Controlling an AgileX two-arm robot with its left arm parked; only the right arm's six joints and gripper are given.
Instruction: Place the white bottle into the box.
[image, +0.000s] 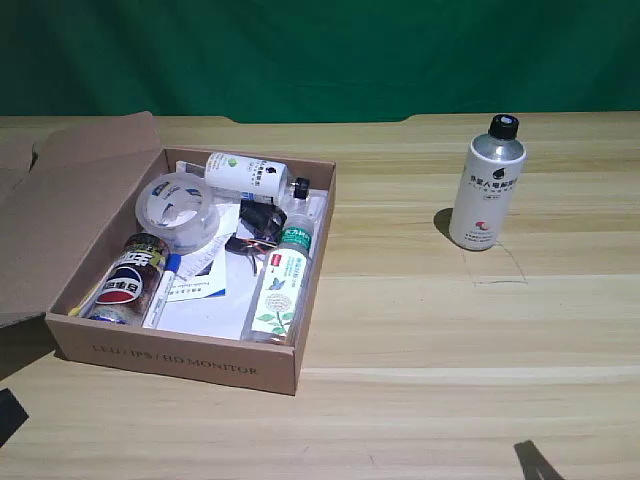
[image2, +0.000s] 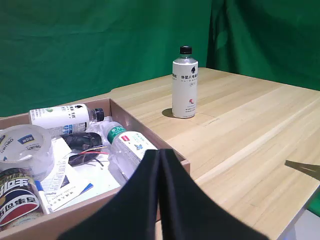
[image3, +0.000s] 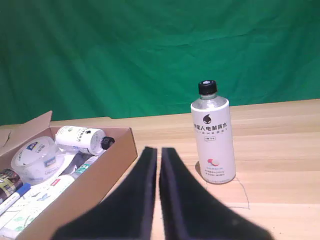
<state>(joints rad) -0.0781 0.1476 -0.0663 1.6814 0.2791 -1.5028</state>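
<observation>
With my end effector (image3: 159, 155) nearly closed and holding nothing, the white bottle (image: 487, 184) stood upright on the surface (image: 420, 330) well apart from the crowded box (image: 180, 362), and I judged that a careless approach could topple it.

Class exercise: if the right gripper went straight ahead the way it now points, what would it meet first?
Probably nothing at first: the right gripper, fingers nearly together, points between the box and the white bottle. The bottle stands just beside that line; depth is unclear, so a graze is possible.
</observation>
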